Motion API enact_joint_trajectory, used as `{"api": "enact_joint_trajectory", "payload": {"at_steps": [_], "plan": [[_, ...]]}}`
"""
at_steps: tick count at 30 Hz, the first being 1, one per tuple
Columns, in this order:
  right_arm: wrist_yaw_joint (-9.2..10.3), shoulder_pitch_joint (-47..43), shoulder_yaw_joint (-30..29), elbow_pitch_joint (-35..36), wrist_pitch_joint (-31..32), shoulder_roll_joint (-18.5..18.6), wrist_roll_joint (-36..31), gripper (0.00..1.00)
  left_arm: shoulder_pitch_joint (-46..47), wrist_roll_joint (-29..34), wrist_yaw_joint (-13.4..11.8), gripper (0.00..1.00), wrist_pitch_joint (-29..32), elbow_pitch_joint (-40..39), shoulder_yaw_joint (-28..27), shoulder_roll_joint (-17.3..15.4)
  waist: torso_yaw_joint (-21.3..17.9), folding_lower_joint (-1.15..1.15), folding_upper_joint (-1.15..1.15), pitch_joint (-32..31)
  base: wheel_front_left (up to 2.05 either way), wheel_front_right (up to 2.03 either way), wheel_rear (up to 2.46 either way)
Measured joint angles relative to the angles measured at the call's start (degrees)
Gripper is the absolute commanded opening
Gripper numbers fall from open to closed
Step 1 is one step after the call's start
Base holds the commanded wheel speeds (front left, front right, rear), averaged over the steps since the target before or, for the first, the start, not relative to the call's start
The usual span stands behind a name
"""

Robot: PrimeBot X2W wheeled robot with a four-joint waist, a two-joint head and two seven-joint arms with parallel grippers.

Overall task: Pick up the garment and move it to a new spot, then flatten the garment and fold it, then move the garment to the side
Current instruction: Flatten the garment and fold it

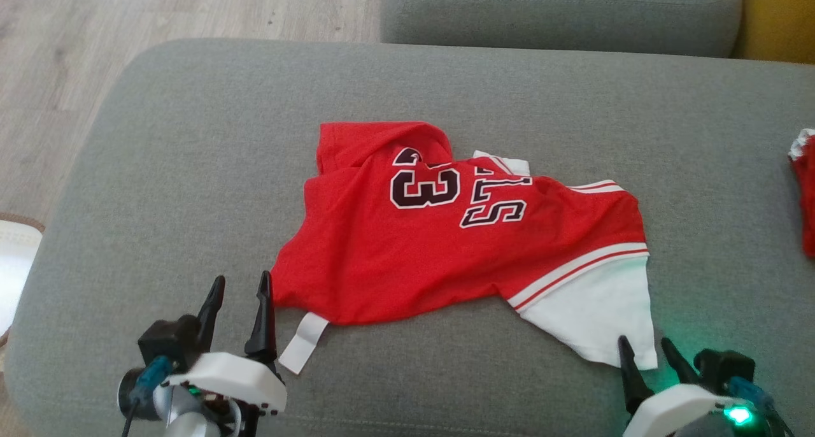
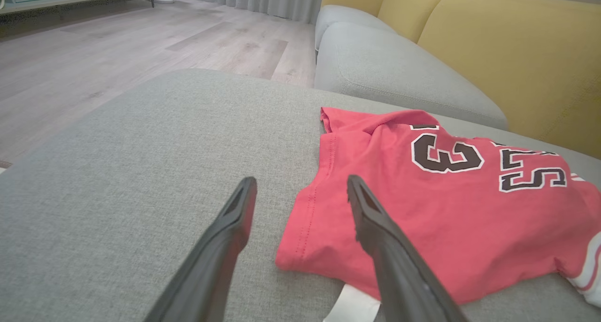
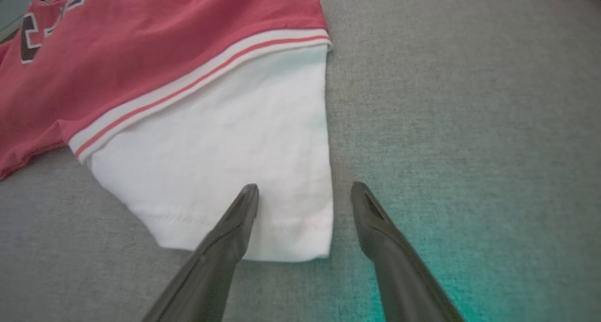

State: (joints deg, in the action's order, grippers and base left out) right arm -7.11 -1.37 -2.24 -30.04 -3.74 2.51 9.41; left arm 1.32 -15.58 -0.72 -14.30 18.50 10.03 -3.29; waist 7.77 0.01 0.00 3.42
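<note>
**Both grippers open at the jersey's near corners**

At lower left of the head view the left gripper (image 1: 242, 276) stands wide open and empty. Its inner finger is just beside the lower-left corner of the jersey (image 1: 446, 252); whether it touches the cloth I cannot tell. The red jersey lies crumpled mid-frame on the grey cushion (image 1: 159, 169), with a white strip (image 1: 305, 341) poking from under its hem. At lower right the right gripper (image 1: 644, 339) is likewise wide open and empty, straddling the near edge of the jersey's white part.

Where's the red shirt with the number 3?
In the head view the red shirt lies crumpled on the grey cushion, between the left gripper and right gripper.
</note>
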Motion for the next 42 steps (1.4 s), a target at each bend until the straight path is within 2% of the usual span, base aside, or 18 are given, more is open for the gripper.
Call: {"api": "enact_joint_trajectory", "payload": {"at_steps": [6,9,11,13,14,21,29,40,41,42], "plan": [[0.0,2.9,1.3,-2.7,0.3,0.1,-1.9,1.0,0.1,0.1,0.5,1.0,0.0,1.4,-0.2,0.0,0.6,0.0,0.0,0.4,0.0,0.0,0.0],[0.0,3.4,2.4,-2.9,1.1,0.2,-2.4,0.65,0.1,0.0,0.8,1.0,0.0,2.6,-0.3,0.0,0.8,0.0,0.0,0.5,0.0,0.0,0.0],[0.0,3.4,2.7,-2.9,1.3,0.2,-2.5,0.3,0.1,-0.8,1.7,1.0,0.9,3.6,-0.3,0.0,0.7,-0.01,0.0,0.5,0.0,0.0,0.0],[0.0,3.4,2.9,-2.9,1.3,0.1,-2.6,0.05,0.1,-1.8,2.3,1.0,2.3,4.4,-0.3,0.0,0.6,-0.01,0.0,0.6,0.0,0.0,0.0],[0.0,3.4,2.9,-2.8,1.3,0.1,-2.9,0.0,0.1,-2.2,2.3,1.0,3.2,4.7,-0.3,-0.1,0.4,0.0,0.0,0.6,0.0,0.0,0.0],[0.0,3.4,3.0,-1.8,1.3,0.0,-2.9,0.0,0.8,-8.6,4.6,1.0,10.6,9.1,-0.9,0.0,-0.5,-0.01,0.0,0.8,0.0,0.0,0.0],[0.0,3.5,3.8,-0.5,1.2,0.0,-2.9,0.0,5.9,-15.3,5.3,1.0,12.0,13.8,-2.8,0.5,-1.9,0.0,0.0,2.1,0.0,0.0,0.0],[0.0,5.4,4.7,1.2,1.0,0.1,-2.9,0.0,12.2,-18.1,5.8,1.0,11.9,20.9,-3.4,0.5,-3.8,0.0,0.0,4.9,0.0,0.0,0.0],[0.0,5.5,4.7,1.3,1.0,0.1,-2.9,0.0,12.3,-18.7,6.0,0.98,12.0,21.1,-3.3,0.5,-3.9,0.0,0.0,4.9,0.0,0.0,0.0],[0.0,5.5,4.7,1.4,1.0,0.1,-2.9,0.0,12.3,-19.3,6.5,0.85,12.2,21.4,-3.1,0.5,-4.0,0.0,0.0,5.0,0.0,0.0,0.0]]}}
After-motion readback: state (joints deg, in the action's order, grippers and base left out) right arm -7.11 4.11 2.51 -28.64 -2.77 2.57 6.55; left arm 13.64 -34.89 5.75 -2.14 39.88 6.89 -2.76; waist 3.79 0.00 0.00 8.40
